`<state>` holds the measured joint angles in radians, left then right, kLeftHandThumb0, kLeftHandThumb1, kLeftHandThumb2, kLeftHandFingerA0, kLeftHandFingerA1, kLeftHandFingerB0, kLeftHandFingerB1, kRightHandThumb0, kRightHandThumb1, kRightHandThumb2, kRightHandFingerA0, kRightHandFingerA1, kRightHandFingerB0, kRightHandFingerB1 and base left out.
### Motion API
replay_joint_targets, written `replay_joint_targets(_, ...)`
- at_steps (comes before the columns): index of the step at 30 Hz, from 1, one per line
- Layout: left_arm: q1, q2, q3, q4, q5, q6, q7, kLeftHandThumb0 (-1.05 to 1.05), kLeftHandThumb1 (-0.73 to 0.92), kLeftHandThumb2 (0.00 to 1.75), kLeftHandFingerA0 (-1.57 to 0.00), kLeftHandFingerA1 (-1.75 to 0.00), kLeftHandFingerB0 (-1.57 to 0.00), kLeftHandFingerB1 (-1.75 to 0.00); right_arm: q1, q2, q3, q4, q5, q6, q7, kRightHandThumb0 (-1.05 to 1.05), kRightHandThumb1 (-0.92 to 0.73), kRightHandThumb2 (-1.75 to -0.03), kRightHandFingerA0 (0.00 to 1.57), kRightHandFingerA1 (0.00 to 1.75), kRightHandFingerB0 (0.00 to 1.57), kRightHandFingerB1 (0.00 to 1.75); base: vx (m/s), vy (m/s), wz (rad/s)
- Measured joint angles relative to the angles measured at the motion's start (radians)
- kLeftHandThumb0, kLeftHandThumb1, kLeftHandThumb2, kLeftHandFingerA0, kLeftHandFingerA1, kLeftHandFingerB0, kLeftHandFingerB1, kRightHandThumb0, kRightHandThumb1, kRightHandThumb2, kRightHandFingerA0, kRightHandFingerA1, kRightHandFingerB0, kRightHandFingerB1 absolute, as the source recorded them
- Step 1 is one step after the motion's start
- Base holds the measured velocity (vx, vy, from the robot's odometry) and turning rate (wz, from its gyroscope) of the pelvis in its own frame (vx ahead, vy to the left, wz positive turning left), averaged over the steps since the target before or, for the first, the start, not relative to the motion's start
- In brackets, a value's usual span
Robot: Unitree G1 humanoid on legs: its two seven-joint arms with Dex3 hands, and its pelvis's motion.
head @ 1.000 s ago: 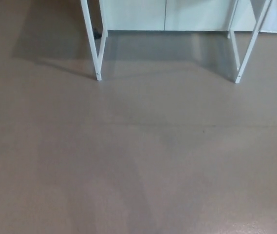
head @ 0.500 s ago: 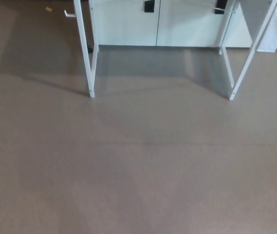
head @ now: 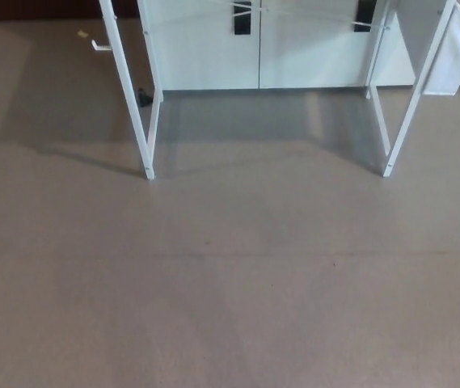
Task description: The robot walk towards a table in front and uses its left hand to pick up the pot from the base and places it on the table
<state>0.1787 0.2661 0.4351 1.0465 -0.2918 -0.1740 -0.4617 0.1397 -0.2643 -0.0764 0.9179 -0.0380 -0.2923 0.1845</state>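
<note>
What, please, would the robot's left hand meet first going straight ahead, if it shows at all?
The left hand is not in view, so its heading cannot be told. Ahead, the floor looks free up to the white table legs, though depth is unclear.

Camera view lifts; whole picture slides downward, things themselves do not move. White table legs [head: 130,93] sit lower in frame than a second ago. More of white cabinet [head: 209,52] shows behind, black handles [head: 242,18] now visible. Less near floor [head: 230,307] shows.
</note>
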Motion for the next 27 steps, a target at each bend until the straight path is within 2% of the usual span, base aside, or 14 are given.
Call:
replay_joint_targets(8, -0.004, 0.011, -0.024, 0.014, 0.010, -0.009, 0.013, -0.15, 0.48, 0.55, -0.40, -0.37, -0.32, -0.32, 0.002, 0.001, 0.008, -0.004, -0.006, -0.001, -0.007, -0.28, -0.59, -0.57, 0.59, 0.45, 0.33, 0.35, 0.17, 0.238, -0.11)
replay_joint_targets(16, 0.001, 0.013, -0.063, 0.006, 0.031, -0.042, 0.044, -0.15, 0.49, 0.56, -0.37, -0.37, -0.31, -0.32, -0.006, 0.001, 0.012, 0.009, -0.010, -0.005, -0.008, -0.27, -0.58, -0.57, 0.55, 0.44, 0.33, 0.35, 0.25, 0.020, 0.09)
replay_joint_targets(17, 0.006, 0.013, -0.068, 0.002, 0.035, -0.045, 0.047, -0.10, 0.34, 0.78, -0.29, -0.52, -0.18, -0.46, -0.006, 0.001, 0.012, 0.008, -0.011, -0.005, -0.008, -0.27, -0.58, -0.57, 0.56, 0.45, 0.33, 0.35, 0.23, -0.130, 0.18)
replay_joint_targets(18, 0.009, 0.013, -0.070, -0.001, 0.036, -0.046, 0.049, -0.14, 0.50, 0.56, -0.37, -0.37, -0.31, -0.32, -0.006, 0.001, 0.012, 0.009, -0.010, -0.005, -0.008, -0.26, -0.58, -0.57, 0.56, 0.45, 0.33, 0.35, 0.28, -0.150, 0.12)
replay_joint_targets(20, 0.016, 0.010, -0.073, -0.008, 0.038, -0.049, 0.055, -0.14, 0.49, 0.54, -0.39, -0.36, -0.31, -0.31, -0.009, 0.003, 0.011, 0.015, -0.010, -0.004, -0.008, -0.26, -0.58, -0.57, 0.56, 0.45, 0.33, 0.35, 0.39, -0.184, -0.26)
replay_joint_targets(21, 0.015, 0.012, -0.076, -0.012, 0.040, -0.052, 0.058, -0.14, 0.49, 0.55, -0.37, -0.37, -0.31, -0.32, -0.013, 0.007, 0.013, 0.015, -0.011, -0.004, -0.007, -0.28, -0.58, -0.58, 0.56, 0.46, 0.34, 0.36, 0.34, -0.140, 0.50)
replay_joint_targets(22, 0.010, 0.007, -0.078, -0.013, 0.040, -0.053, 0.059, -0.09, 0.34, 0.79, -0.28, -0.52, -0.18, -0.46, -0.015, 0.000, 0.011, 0.015, -0.010, -0.006, -0.007, -0.27, -0.58, -0.57, 0.56, 0.45, 0.34, 0.36, 0.34, -0.127, 0.61)
replay_joint_targets(24, 0.000, 0.004, -0.079, -0.015, 0.040, -0.053, 0.059, -0.10, 0.34, 0.79, -0.27, -0.52, -0.18, -0.46, -0.027, -0.011, 0.008, 0.017, -0.010, -0.007, -0.010, -0.27, -0.58, -0.57, 0.56, 0.44, 0.33, 0.35, 0.28, -0.118, 0.01)
replay_joint_targets(25, -0.001, 0.004, -0.079, -0.015, 0.040, -0.054, 0.059, -0.15, 0.49, 0.54, -0.40, -0.36, -0.31, -0.31, -0.034, -0.011, 0.008, 0.018, -0.010, -0.008, -0.011, -0.27, -0.58, -0.57, 0.57, 0.44, 0.33, 0.35, 0.27, -0.064, 0.00)
replay_joint_targets(27, 0.001, 0.004, -0.082, -0.015, 0.042, -0.058, 0.062, -0.15, 0.50, 0.55, -0.39, -0.36, -0.31, -0.31, -0.037, -0.011, 0.009, 0.017, -0.010, -0.008, -0.013, -0.27, -0.59, -0.57, 0.56, 0.43, 0.33, 0.35, 0.28, -0.043, -0.01)
